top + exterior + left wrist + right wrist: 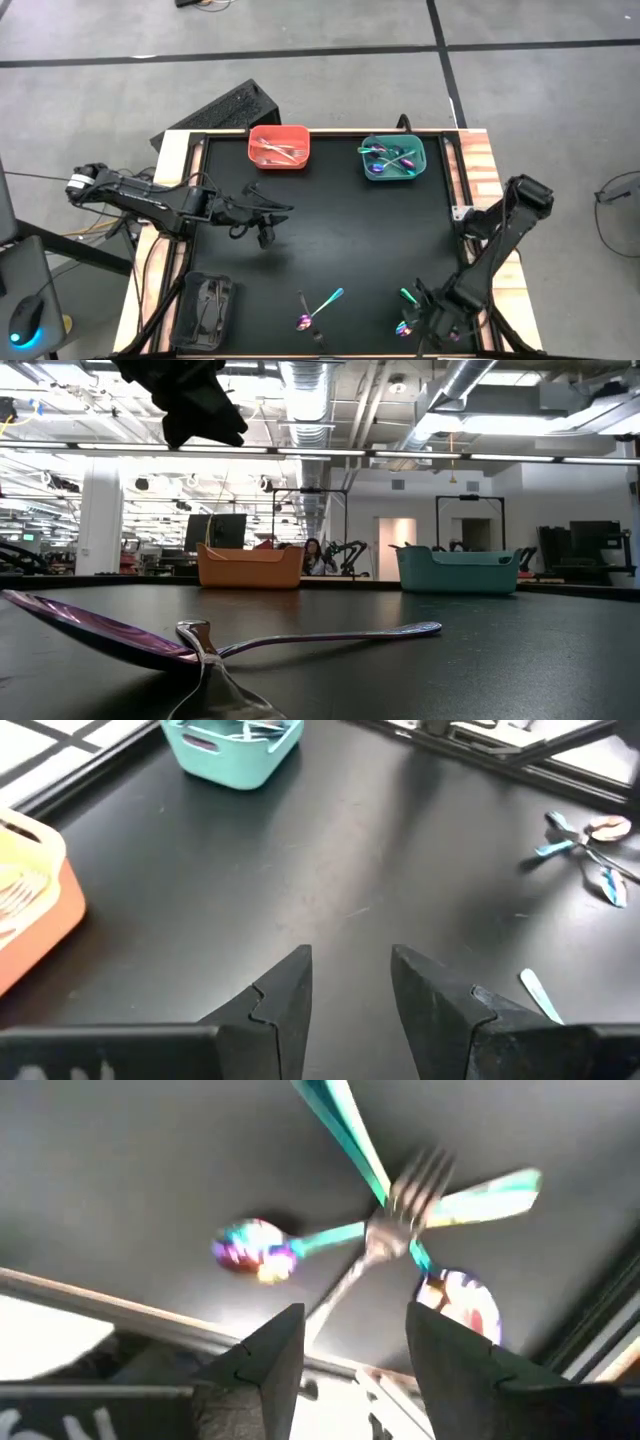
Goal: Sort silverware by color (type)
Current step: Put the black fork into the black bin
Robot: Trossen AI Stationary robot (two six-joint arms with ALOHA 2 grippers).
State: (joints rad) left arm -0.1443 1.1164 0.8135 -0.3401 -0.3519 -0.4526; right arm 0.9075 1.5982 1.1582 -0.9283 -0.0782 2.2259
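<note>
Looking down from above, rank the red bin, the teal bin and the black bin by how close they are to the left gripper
1. Red bin, just behind the left gripper.
2. Black bin, at the front left corner.
3. Teal bin, far back right.

I see right wrist view blurred: fork [405, 1215] tines smeared. Low view: spoon [110, 635] cut by left edge. Black bin [205, 310] contents too dark to tell.

Matt black table top [340, 230] edged in pale wood; smooth plastic red bin [279, 147] and teal bin [393, 157]; glossy iridescent metal spoon [110, 635], mirror-bright; teal-handled silverware [400, 1220], shiny; matt dark plastic fingers [285, 1005]
</note>
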